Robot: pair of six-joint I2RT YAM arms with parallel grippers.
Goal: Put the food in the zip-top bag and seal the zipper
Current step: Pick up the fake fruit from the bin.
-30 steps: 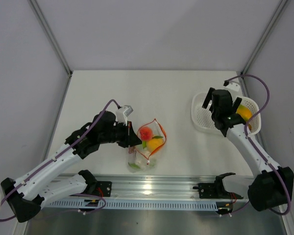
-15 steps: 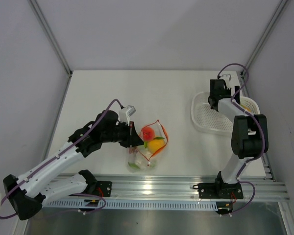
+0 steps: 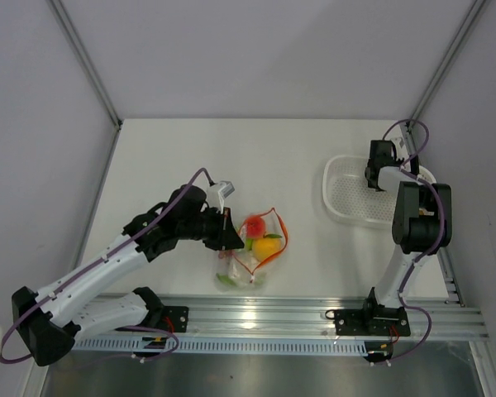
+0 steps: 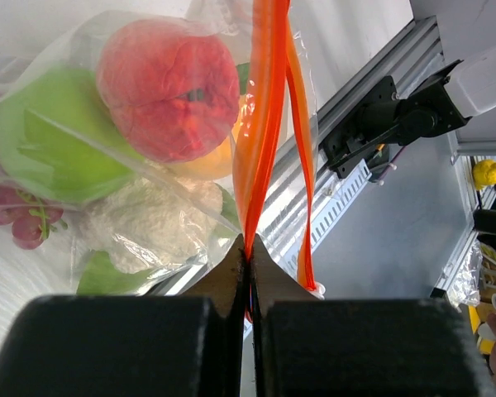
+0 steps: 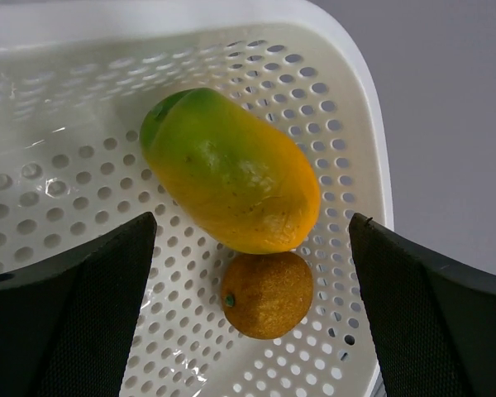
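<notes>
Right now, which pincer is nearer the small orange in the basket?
Right. The right pincer hangs open over the orange in the basket; the left pincer is across the table, shut on the zipper.

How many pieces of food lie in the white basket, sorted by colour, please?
Green-to-orange oblong fruit: 1
Small round orange fruit: 1
Total visible in the white basket: 2

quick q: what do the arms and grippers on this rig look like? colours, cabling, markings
Both the left arm and right arm have white links with black joint housings. A purple cable loops along each. Left fingers are matte black wedges; right fingers black and broad. No markings visible.
</notes>
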